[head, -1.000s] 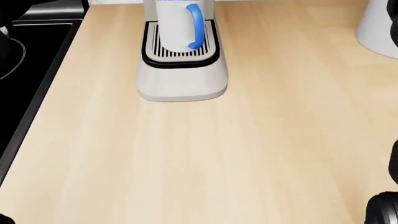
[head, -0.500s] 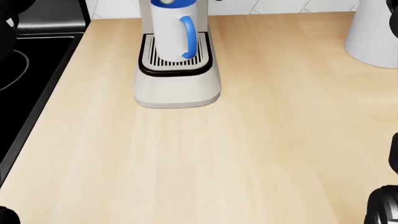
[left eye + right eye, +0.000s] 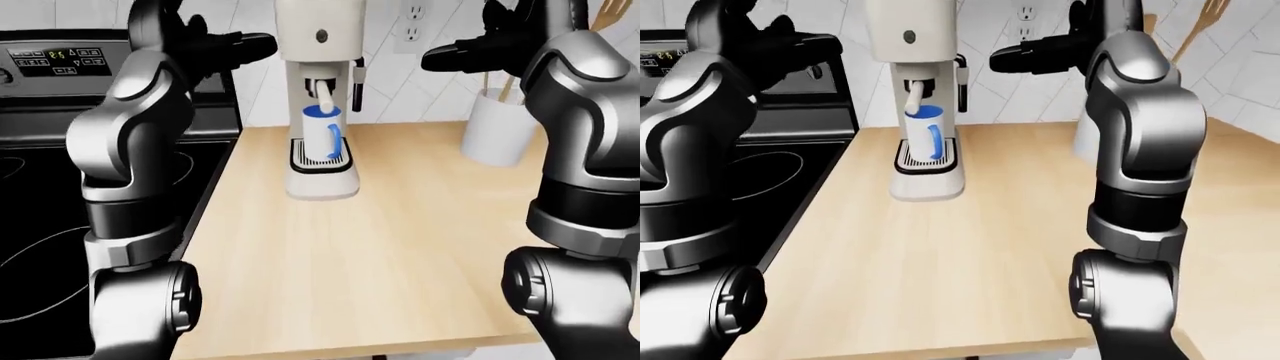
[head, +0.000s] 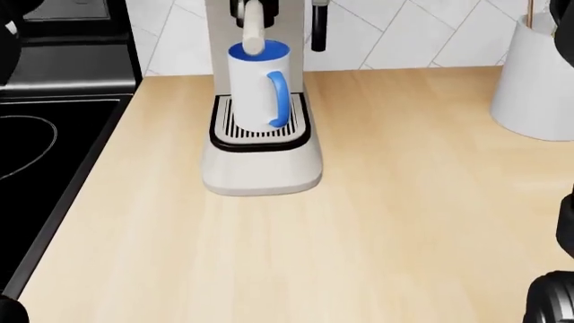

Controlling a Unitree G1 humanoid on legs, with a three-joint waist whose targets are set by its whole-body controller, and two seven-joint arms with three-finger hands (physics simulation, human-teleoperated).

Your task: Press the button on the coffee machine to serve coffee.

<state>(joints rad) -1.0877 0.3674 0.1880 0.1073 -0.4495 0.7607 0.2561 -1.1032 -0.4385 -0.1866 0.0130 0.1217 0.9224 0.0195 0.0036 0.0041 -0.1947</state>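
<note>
The white coffee machine (image 3: 320, 45) stands on the wooden counter (image 4: 377, 222) against the tiled wall. Its round button (image 3: 321, 34) is on the upper face. A white mug with a blue handle (image 4: 260, 84) sits on the drip tray (image 4: 260, 138), under a cream spout (image 4: 254, 30). My left hand (image 3: 248, 46) is raised left of the machine's top, fingers extended, a short gap from it. My right hand (image 3: 448, 57) is raised right of the machine, fingers extended, farther off. Both hold nothing.
A black stove (image 3: 40, 187) with a control panel (image 3: 60, 61) adjoins the counter's left edge. A white utensil holder (image 4: 536, 81) with wooden spoons stands at the right by the wall. A wall outlet (image 3: 410, 22) is right of the machine.
The head view has tilted up: machine, mug and counter slid down the picture, and the tiled wall and spout now show. The mug stays on the tray.
</note>
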